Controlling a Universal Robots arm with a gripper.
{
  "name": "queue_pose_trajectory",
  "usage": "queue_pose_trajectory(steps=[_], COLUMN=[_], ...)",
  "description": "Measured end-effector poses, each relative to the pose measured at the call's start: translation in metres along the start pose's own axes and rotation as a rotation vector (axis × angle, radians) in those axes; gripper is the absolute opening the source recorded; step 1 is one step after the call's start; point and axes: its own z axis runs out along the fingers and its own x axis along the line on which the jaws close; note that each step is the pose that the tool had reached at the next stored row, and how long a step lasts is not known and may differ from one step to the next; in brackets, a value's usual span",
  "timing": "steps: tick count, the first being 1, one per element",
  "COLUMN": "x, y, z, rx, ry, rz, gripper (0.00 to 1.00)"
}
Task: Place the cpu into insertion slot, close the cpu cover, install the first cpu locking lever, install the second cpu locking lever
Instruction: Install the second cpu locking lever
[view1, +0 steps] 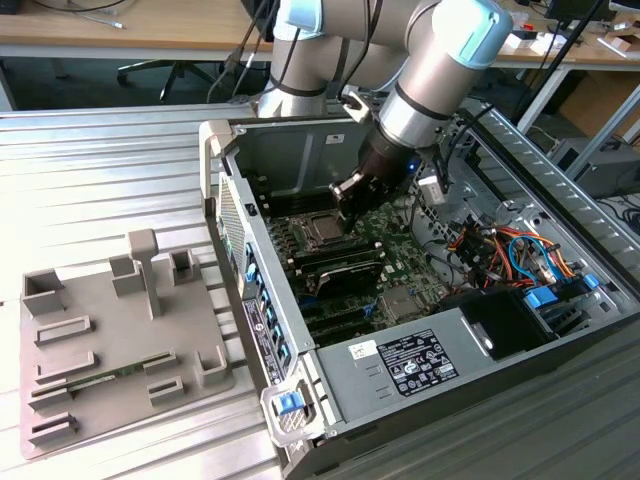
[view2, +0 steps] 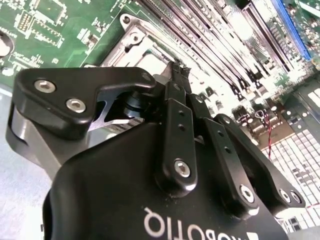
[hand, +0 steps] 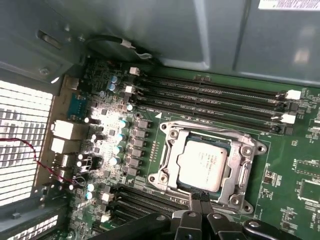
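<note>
- Cpu (hand: 206, 164) sits flat in the socket on the motherboard (hand: 295, 165), with its silver-grey top facing up in the first wrist view.
- The cpu cover (hand: 245, 152) lies closed around the chip as a silvery frame, and the chip shows through the square window of the frame.
- The gripper (hand: 199, 197) stands just beside the near edge of the cover in the first wrist view; the two black fingertips are pressed together with no gap between them, and nothing is between them.
- The closed tips are at the rim of the socket frame, not over the middle of the cpu; I cannot tell if they touch the metal.
- In the exterior view the arm reaches down into the open computer case (view1: 400, 370), and the gripper (view1: 350, 190) is low, just beside the cpu (view1: 322, 231).
- A grey fixture tray (view1: 90, 350) lies on the table at the exterior view's left, well apart from the case.
</note>
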Motion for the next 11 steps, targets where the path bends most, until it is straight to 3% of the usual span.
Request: queue_pose_trajectory(steps=[3,11], x=[0.0018,0.0021], y=[0.0008,0.0009], z=[-0.0119,-0.0134], rx=[-0.0004,-0.0006], ry=[0.0,-0.0001], rz=[0.0,0.0], gripper=[0.11,0.11])
